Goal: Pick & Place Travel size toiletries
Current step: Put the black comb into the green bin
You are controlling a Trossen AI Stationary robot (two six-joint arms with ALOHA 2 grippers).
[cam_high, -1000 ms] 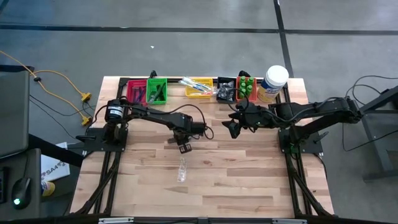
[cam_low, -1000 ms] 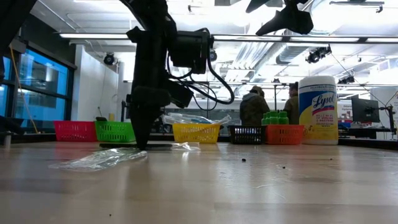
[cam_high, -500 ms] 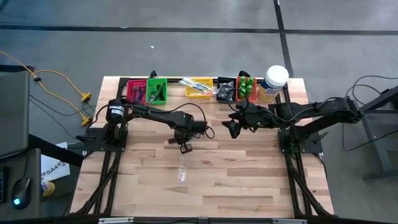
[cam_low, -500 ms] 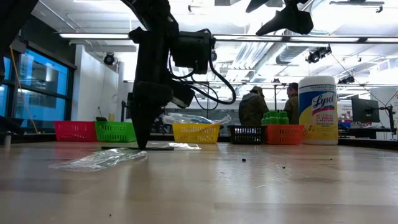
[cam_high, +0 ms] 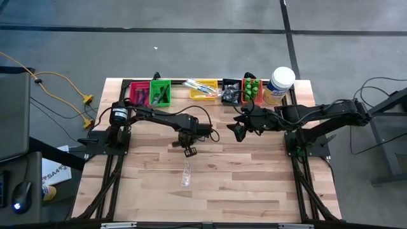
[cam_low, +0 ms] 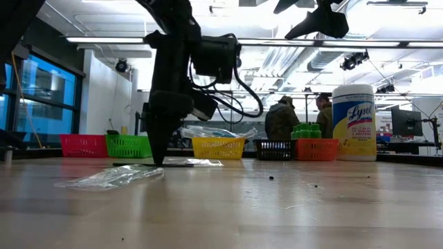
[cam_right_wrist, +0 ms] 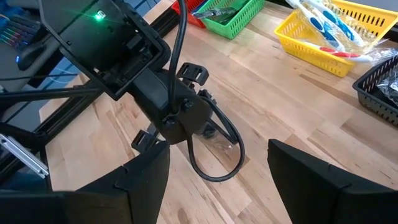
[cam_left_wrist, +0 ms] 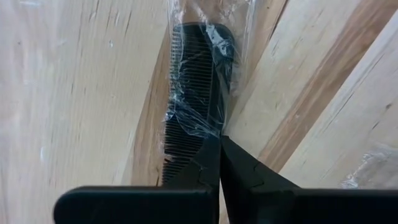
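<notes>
The left end effector (cam_left_wrist: 219, 163) points down at the worktop (cam_high: 241, 184) with its fingers pressed together on the middle of a black comb (cam_left_wrist: 196, 93) sealed in clear wrap. The comb lies flat on the wood, and the pinch sits near its middle, on the wrap and the comb's edge. In the high view the left end effector (cam_high: 189, 151) stands near the middle of the worktop, well in front of the yellow basket (cam_high: 203, 90). A clear-wrapped item (cam_high: 186, 173) lies on the wood just beyond the comb, farther still from the yellow basket.

The right end effector (cam_high: 236, 132) hangs above the worktop, in front of the yellow basket and to its right, its fingers standing apart and empty.

Along the far edge, the red basket (cam_high: 138, 93) and the green basket (cam_high: 159, 92) lie left of the yellow basket; the black basket (cam_high: 231, 91), the orange basket (cam_high: 252, 90) with green bottles (cam_low: 307, 131) and a white jar (cam_high: 280, 84) lie to its right.
</notes>
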